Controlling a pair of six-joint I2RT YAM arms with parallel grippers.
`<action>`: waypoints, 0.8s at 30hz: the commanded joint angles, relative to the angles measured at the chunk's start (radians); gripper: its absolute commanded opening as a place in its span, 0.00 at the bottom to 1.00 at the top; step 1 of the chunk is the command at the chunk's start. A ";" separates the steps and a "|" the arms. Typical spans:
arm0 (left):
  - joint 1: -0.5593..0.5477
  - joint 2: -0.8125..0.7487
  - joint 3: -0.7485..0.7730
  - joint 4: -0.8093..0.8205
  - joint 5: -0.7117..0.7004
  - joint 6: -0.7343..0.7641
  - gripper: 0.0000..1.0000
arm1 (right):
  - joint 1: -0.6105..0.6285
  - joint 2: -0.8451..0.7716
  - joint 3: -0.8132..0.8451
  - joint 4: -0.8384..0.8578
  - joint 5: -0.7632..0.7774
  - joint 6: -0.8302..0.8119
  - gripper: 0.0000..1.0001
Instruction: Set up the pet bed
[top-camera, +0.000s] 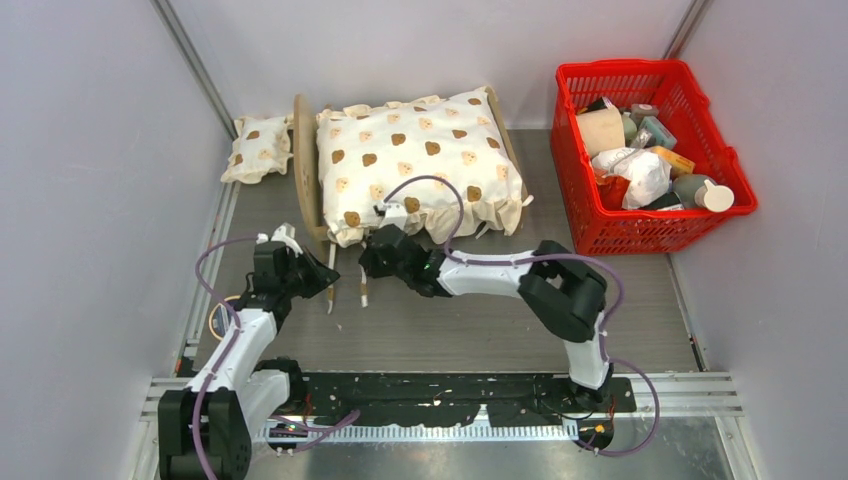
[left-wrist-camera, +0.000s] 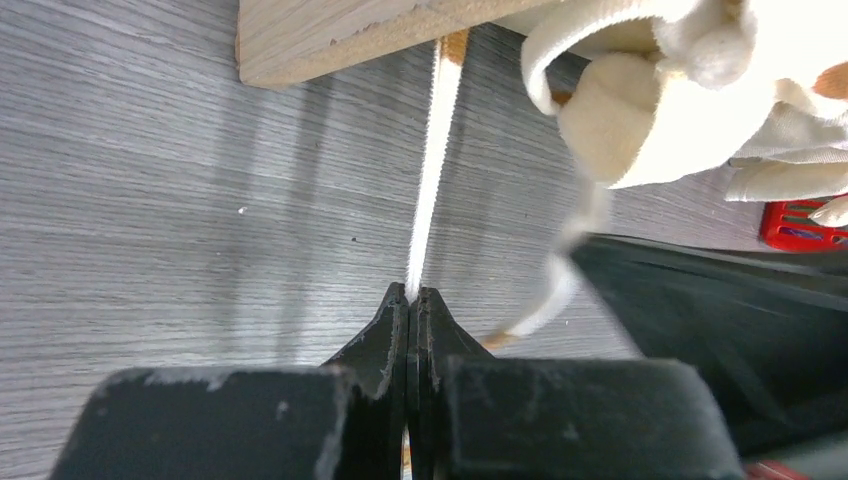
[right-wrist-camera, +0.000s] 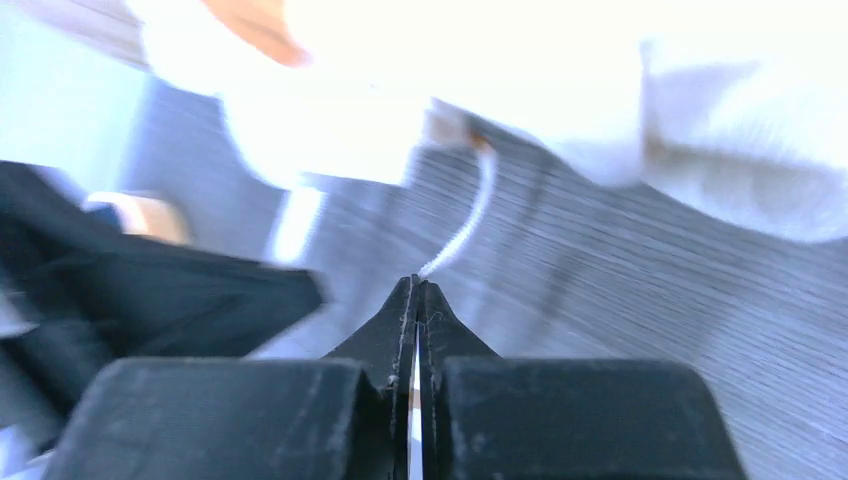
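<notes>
The pet bed (top-camera: 303, 165) is a light-wood frame at the back middle, with a cream bear-print cushion (top-camera: 420, 160) lying on it. Thin white tie strings hang from the cushion's near left corner. In the left wrist view, a corner of the wooden frame (left-wrist-camera: 330, 35) and the cushion's ruffle (left-wrist-camera: 660, 110) show, and my left gripper (left-wrist-camera: 411, 290) is shut on one tie string (left-wrist-camera: 432, 170) pulled straight. In the right wrist view, my right gripper (right-wrist-camera: 416, 283) is shut on another tie string (right-wrist-camera: 470, 225) under the cushion (right-wrist-camera: 600, 90). The two grippers (top-camera: 318, 280) (top-camera: 365, 265) sit close together.
A small bear-print pillow (top-camera: 257, 148) lies left of the bed by the wall. A red basket (top-camera: 620, 68) full of mixed items stands at the back right. Grey walls close in both sides. The right arm's dark link (left-wrist-camera: 720, 300) lies close beside my left gripper.
</notes>
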 joint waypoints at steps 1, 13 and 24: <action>0.000 -0.049 -0.049 0.075 -0.007 -0.035 0.00 | 0.003 -0.201 0.018 0.105 -0.096 0.022 0.05; -0.055 -0.254 -0.179 0.186 -0.083 -0.111 0.00 | 0.014 -0.063 0.315 0.095 -0.151 0.133 0.13; -0.057 -0.299 -0.250 0.320 -0.018 -0.193 0.00 | 0.005 -0.068 0.274 -0.205 -0.188 0.029 0.40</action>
